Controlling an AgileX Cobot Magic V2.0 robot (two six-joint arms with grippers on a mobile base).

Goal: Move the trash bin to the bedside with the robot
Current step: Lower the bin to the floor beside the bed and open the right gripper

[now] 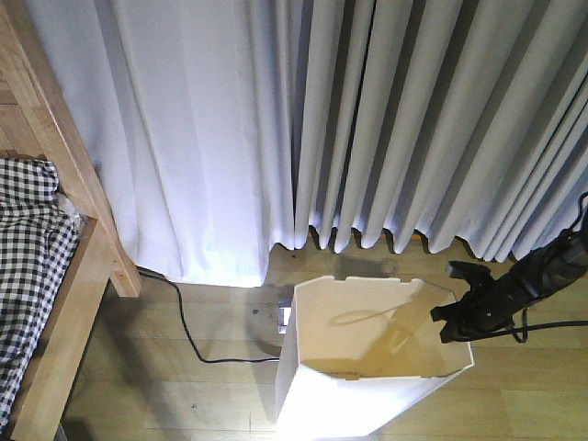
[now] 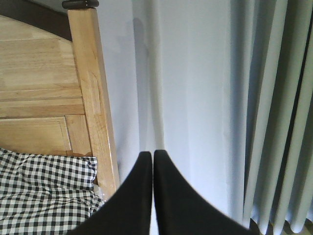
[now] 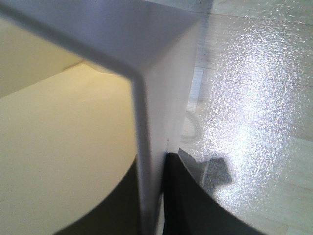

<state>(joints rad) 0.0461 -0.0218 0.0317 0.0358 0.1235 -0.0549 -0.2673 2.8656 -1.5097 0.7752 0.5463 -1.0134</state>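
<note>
While the right gripper (image 1: 452, 320) clamps the three-o'clock rim of the trash bin (image 1: 317, 390), upright on the floor before curtains (image 1: 386, 119), the bedside (image 1: 87, 257) lies toward nine o'clock; the left gripper (image 2: 152, 159), fingers pressed together on nothing, faces the bed.

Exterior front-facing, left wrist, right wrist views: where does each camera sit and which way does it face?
Exterior front-facing: high up, looking down and forward at the tall white plastic trash bin, light wooden bed frame and white pleated curtain; the black right hand grips the bin's rim.
Left wrist: behind the shut black left hand, facing the bed frame, black-and-white checkered bedding and curtain.
Right wrist: behind the right hand, close on the bin wall between its fingers.
Shared: front and right wrist both show the bin.
</note>
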